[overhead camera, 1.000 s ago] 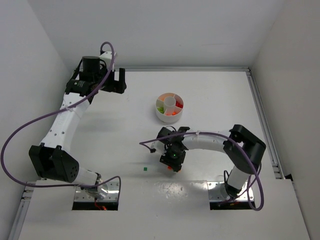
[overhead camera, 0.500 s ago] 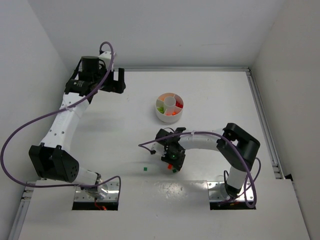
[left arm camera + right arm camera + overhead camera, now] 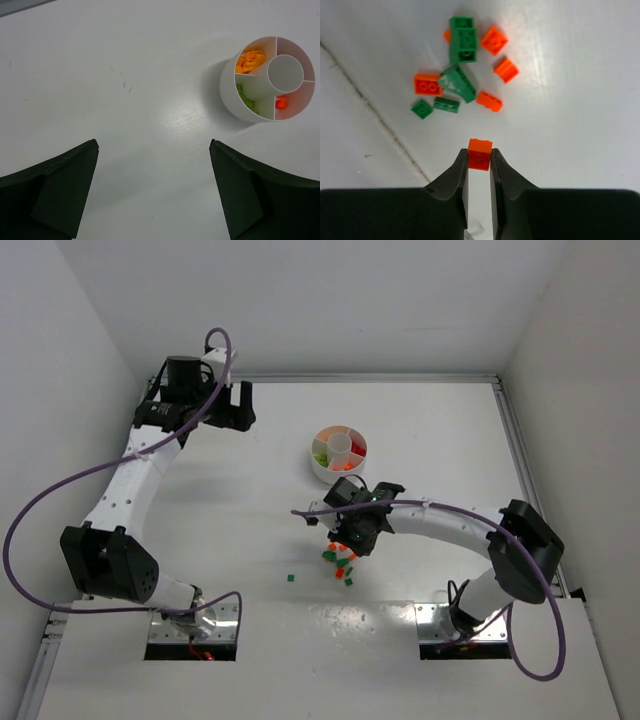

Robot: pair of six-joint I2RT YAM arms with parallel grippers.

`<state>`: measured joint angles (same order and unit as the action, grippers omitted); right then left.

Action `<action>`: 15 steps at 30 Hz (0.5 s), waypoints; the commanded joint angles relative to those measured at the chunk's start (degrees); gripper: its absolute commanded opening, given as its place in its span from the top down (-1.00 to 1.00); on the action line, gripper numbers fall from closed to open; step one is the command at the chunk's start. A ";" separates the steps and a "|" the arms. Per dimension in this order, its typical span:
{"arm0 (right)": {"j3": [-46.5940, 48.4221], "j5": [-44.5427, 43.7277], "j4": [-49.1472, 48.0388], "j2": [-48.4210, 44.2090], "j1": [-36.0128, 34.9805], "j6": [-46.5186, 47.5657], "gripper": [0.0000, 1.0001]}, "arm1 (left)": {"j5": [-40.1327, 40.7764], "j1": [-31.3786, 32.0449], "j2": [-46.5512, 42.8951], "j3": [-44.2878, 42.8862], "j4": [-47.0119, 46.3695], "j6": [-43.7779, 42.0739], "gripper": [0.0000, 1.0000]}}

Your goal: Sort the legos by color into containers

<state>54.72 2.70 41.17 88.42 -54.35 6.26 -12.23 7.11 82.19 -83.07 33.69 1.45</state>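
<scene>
Glossy plastic bricks, smooth faintly shiny table

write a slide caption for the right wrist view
Right gripper shut on one orange brick, loose green and orange bricks scattered on the table beyond

Dish is sitting behind the brick pile, stray brick lying left of it. Right gripper, held brick between its fingers, is hanging probably between dish and pile.

White table bearing round compartmented dish, scattered loose legos
</scene>
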 commanded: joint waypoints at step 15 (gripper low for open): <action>37.20 -2.79 5.94 15.80 18.56 0.34 1.00 | -10.29 3.87 3.76 0.10 2.34 -5.58 -0.99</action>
<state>87.31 -1.19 44.88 100.53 -38.39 8.45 -19.14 9.43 85.97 -79.96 35.51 -1.06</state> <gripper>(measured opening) 0.167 0.995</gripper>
